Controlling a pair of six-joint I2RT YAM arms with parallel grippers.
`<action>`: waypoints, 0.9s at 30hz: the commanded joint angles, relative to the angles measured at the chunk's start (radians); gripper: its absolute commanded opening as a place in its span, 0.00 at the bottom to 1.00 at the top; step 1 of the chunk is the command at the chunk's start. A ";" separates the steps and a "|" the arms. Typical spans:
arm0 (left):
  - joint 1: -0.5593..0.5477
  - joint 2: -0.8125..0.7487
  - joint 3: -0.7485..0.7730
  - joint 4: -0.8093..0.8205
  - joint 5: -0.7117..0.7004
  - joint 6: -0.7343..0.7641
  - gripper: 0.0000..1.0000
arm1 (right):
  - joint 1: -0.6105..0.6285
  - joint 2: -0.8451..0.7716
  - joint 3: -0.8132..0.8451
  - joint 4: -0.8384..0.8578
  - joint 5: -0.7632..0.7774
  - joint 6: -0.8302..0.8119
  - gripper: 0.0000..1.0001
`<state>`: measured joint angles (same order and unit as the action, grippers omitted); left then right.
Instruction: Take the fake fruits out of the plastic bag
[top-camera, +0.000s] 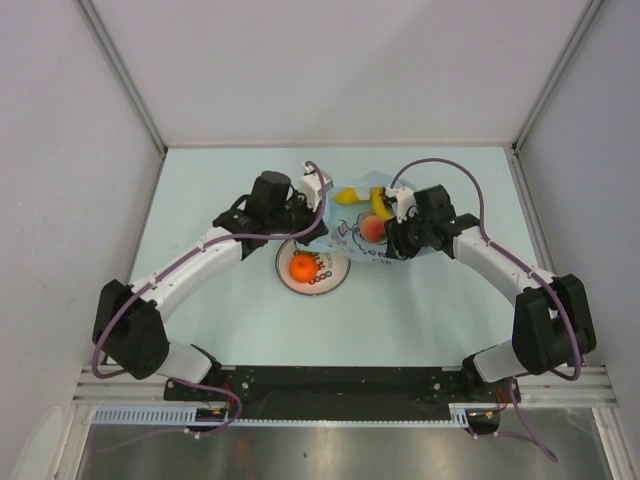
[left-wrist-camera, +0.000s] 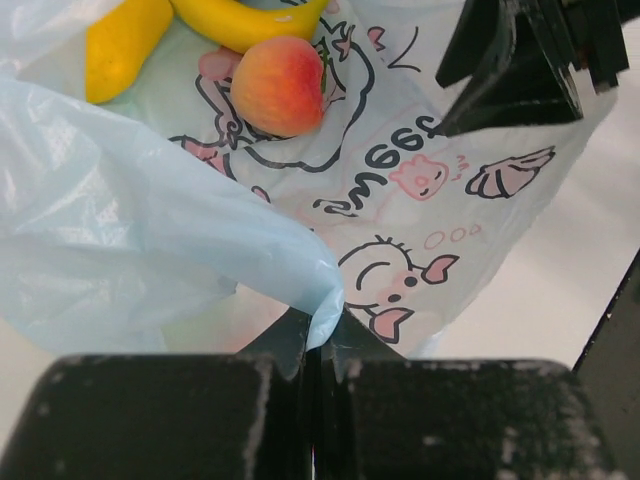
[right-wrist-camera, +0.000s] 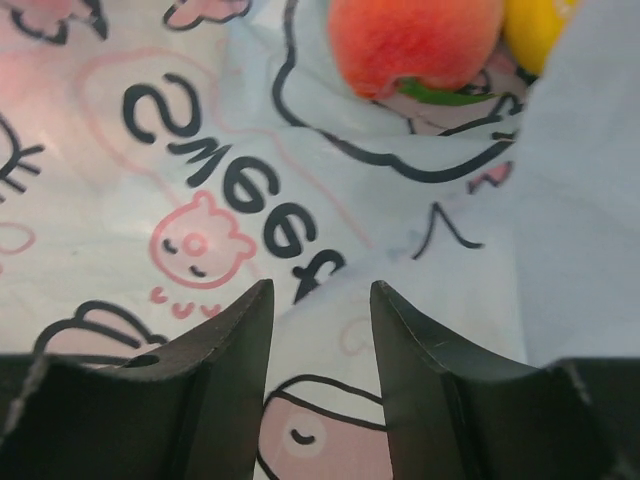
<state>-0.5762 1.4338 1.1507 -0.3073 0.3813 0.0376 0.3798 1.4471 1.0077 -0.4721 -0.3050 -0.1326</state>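
Left gripper (left-wrist-camera: 318, 335) pinches a fold of the flimsy plastic bag (left-wrist-camera: 130, 230); right gripper (right-wrist-camera: 320, 300) spread. The peach-coloured fruit (left-wrist-camera: 280, 85) looks slippery; I'd grip its middle.

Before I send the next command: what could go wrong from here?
The left gripper is shut on a thin fold of the plastic bag; a hard pull may slip or tear it. The right gripper is open over printed film, the peach beyond its tips; closing now would likely pinch bag, not fruit. Lifting the fold could roll the peach and bananas away.
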 joint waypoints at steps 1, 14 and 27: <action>-0.020 -0.027 0.010 0.033 0.013 0.062 0.00 | -0.018 0.021 0.040 0.107 0.001 -0.009 0.49; -0.068 0.002 0.026 0.033 -0.016 0.098 0.00 | 0.060 0.193 0.196 0.328 0.027 -0.019 0.61; -0.071 0.025 0.083 0.046 -0.038 0.113 0.00 | 0.022 0.476 0.400 0.382 0.265 -0.073 0.65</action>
<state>-0.6395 1.4445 1.1828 -0.2989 0.3435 0.1326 0.4313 1.8568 1.2999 -0.1272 -0.1638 -0.2077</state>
